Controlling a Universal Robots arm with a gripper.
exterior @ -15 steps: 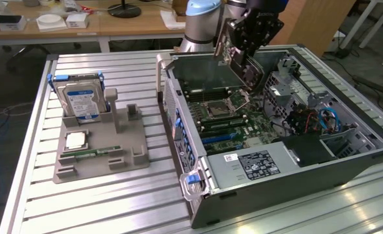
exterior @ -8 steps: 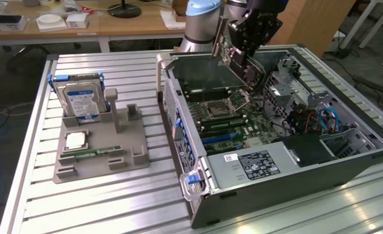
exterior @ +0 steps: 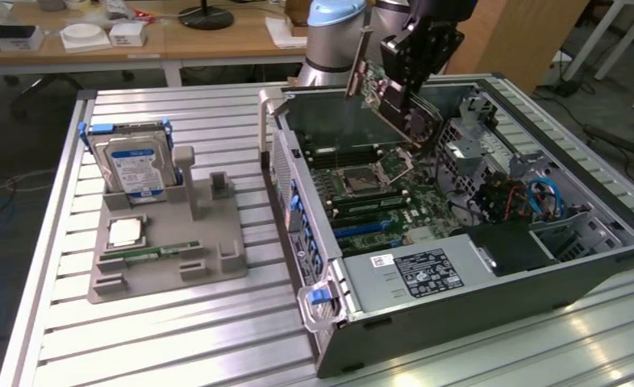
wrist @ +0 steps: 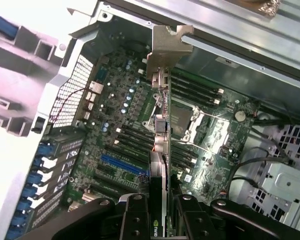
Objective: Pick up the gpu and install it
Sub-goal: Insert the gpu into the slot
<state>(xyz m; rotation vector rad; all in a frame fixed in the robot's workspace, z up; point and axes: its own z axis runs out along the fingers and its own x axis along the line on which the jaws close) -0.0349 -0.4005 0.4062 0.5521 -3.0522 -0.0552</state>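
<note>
The gpu (exterior: 390, 101), a dark circuit board with a silver end bracket (exterior: 356, 66), hangs tilted above the open computer case (exterior: 575, 274). My gripper (exterior: 419, 50) is shut on its upper edge. In the wrist view the gpu (wrist: 160, 125) appears edge-on, its bracket (wrist: 167, 47) at the far end, clamped in my gripper (wrist: 160, 220) between two black fingers (wrist: 135, 220). Below it lies the motherboard (wrist: 115, 115) with its blue expansion slot (wrist: 121, 165). The card is in the air above the board, apart from the slots.
A grey holder tray (exterior: 161, 266) on the slatted metal table (exterior: 188, 339) carries a blue-labelled hard drive (exterior: 134, 165), a processor (exterior: 127, 232) and a green memory stick (exterior: 150, 252). The case's power supply (exterior: 419, 270) and cables (exterior: 538, 197) sit at the exterior view's right.
</note>
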